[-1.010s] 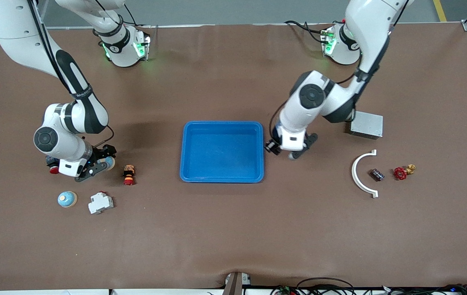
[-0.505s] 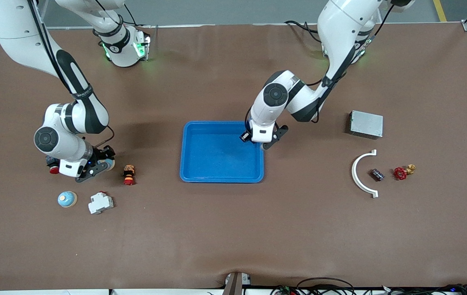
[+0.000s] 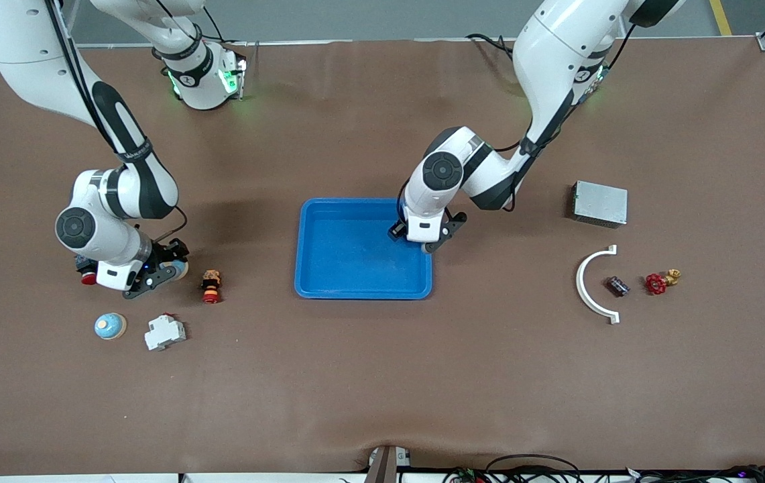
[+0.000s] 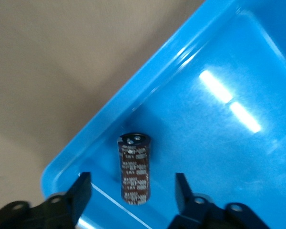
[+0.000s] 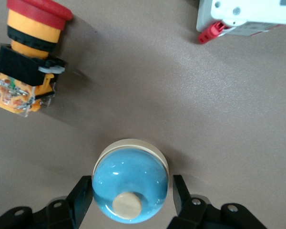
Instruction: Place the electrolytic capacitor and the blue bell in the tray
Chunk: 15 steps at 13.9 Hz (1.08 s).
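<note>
Brown matting over the whole surface [image 3: 382, 389], creased at the edge nearest the front camera.

- Right gripper [image 3: 154, 275], down at the surface toward the right arm's end. Jaws wide a second ago, now closing in on both sides of the blue bell [image 5: 130, 183]. Bell not yet lifted, so judged a grasp about to be made and half the task still to carry.
- Second bell [image 3: 110, 326], pale blue, nearer the front camera. Untouched.
- White circuit breaker [image 3: 165, 332], just beside that bell.
- Emergency-stop button [image 3: 210, 286], red cap on an orange body, near the bell about to be gripped.
- Tray [image 3: 363, 290], bright blue, mid-surface.
- Left gripper [image 3: 422, 240], beside the tray a second ago, now over the tray corner toward the left arm's end. Jaws together until a moment ago, now apart.
- Electrolytic capacitor [image 4: 135, 169], dark brown sleeve, inside that corner between the open fingers and touching neither. Judged released, so first half of the task done. Cannot tell whether settled.
- Grey metal box [image 3: 599, 203], toward the left arm's end.
- White curved bracket [image 3: 586, 282], with a small dark cylindrical part [image 3: 617, 286] in its arc.
- Red valve handwheel [image 3: 656, 284], beside that part.

Room: grey floor along the top edge, cables along the bottom edge.
</note>
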Available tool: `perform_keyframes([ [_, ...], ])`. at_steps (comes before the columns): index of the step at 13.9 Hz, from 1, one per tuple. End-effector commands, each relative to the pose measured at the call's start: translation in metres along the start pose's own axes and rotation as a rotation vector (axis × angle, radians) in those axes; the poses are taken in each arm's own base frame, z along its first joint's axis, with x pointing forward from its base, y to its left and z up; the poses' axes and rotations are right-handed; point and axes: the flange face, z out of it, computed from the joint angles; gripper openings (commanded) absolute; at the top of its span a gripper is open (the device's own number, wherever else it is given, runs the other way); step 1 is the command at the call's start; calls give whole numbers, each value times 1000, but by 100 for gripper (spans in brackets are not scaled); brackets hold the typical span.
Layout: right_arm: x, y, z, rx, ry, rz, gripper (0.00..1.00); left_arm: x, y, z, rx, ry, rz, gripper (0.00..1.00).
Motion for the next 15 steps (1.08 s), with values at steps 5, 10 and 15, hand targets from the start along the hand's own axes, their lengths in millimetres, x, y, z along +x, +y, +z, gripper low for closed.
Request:
perform_keyframes([
  [5,3,1,4,-1,-12,-26,22,133,-14,-160,54,72,-1,100],
  [10,10,-7,-89,53,-107,-10,21,289,-110,-162,130,58,159,100],
  [15,40,-125,-174,22,-177,285,20,402,-216,-118,197,62,281,96],
])
